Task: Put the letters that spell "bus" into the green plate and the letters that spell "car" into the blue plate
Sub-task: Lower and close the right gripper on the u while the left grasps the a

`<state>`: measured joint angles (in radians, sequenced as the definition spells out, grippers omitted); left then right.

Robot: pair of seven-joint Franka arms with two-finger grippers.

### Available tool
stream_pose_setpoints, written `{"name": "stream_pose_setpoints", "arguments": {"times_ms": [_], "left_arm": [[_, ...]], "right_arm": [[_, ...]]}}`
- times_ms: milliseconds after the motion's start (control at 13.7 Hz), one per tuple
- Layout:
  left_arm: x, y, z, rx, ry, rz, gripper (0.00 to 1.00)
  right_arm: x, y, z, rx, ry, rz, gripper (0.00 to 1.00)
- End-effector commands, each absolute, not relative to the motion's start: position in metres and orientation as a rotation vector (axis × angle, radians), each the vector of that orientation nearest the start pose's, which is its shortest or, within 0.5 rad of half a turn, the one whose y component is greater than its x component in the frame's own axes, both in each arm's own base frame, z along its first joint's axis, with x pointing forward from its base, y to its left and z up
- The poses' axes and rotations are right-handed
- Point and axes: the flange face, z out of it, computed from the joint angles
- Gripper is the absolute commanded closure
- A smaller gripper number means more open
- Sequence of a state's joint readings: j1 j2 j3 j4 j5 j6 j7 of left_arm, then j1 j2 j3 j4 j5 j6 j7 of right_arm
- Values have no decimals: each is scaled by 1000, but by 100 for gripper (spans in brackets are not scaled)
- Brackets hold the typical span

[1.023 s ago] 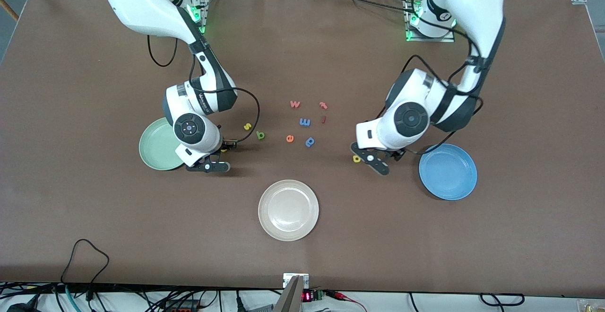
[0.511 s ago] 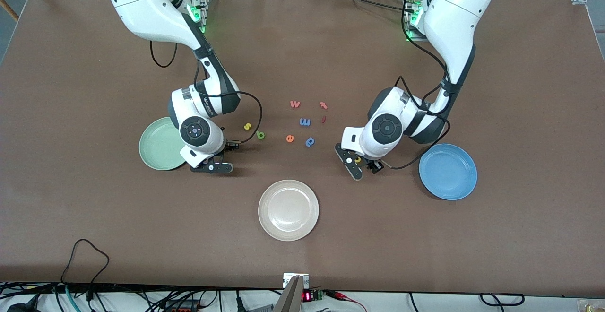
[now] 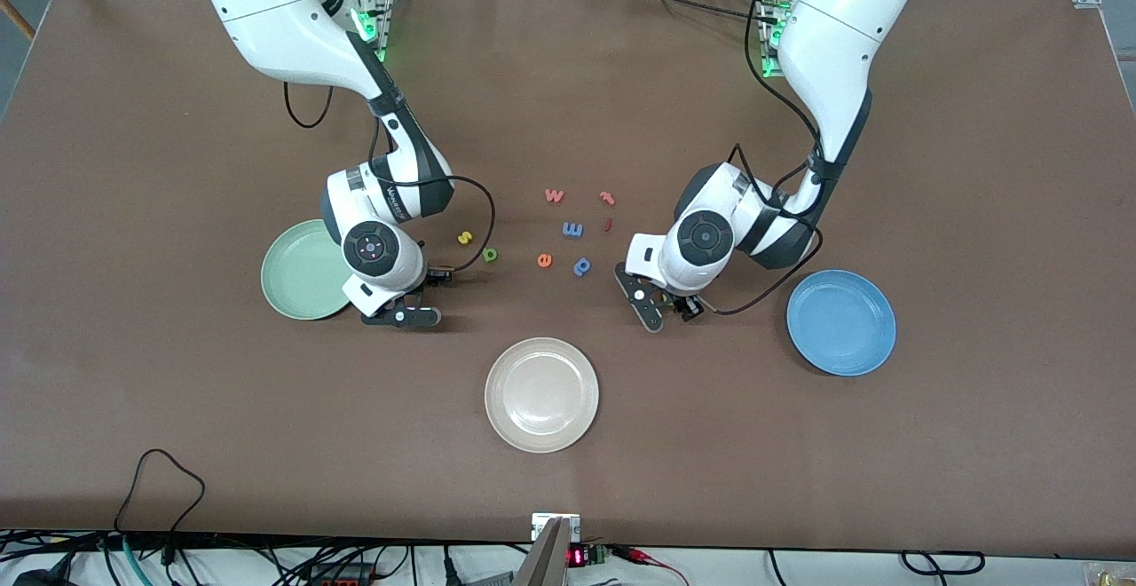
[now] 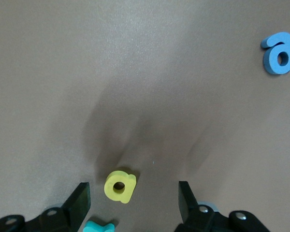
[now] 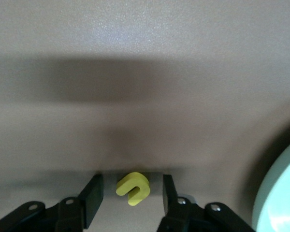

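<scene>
**A:** What lies toward the right arm's end of the surface?

**B:** The round pale mint-green plate (image 3: 302, 271). Just beside it the right claw (image 5: 131, 189) is low over the surface. It is released, with a finger on each side of the small yellow foam "u" (image 5: 133, 186) and touching neither side of it. Near it toward the middle lie the yellow "s" (image 3: 464, 237) and the dark green "b" (image 3: 489, 255).

**A:** And toward the left arm's end?

**B:** The left claw (image 4: 134, 193) is also released and spread wide. It straddles the yellow "a" (image 4: 120, 186), which lies flat on the surface. A teal letter (image 4: 99, 226) lies next to the "a"; I cannot tell which letter it is. The round bright blue plate (image 3: 841, 322) sits near the claw.
</scene>
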<state>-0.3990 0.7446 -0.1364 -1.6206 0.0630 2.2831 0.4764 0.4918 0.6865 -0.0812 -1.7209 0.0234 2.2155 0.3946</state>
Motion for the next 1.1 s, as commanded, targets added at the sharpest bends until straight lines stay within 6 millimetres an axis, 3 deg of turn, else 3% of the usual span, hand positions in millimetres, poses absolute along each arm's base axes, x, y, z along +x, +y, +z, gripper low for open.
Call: {"name": "stream_pose_setpoints", "arguments": {"times_ms": [0,146,438,731,877,1023], "left_arm": [[598,-338,181,-2673,1604,99,20],[595,-337,172,-2673,1597,112,27],[594,-338,171,-2681,1585,114,60],[596,-338,175,-2685,1579,109,77],[601,-336,192,-2688,1570,83,77],[607,-322,231,-2694,1519,139,77]], "right_arm": [[595,266,170,-3242,4,251,56],[595,265,167,-3244,6,258,62],[594,264,163,-3246,4,267,71],[592,261,160,-3248,-1,287,80],[589,265,172,-3249,-24,304,83],[590,259,215,-3245,-18,338,83]]}}
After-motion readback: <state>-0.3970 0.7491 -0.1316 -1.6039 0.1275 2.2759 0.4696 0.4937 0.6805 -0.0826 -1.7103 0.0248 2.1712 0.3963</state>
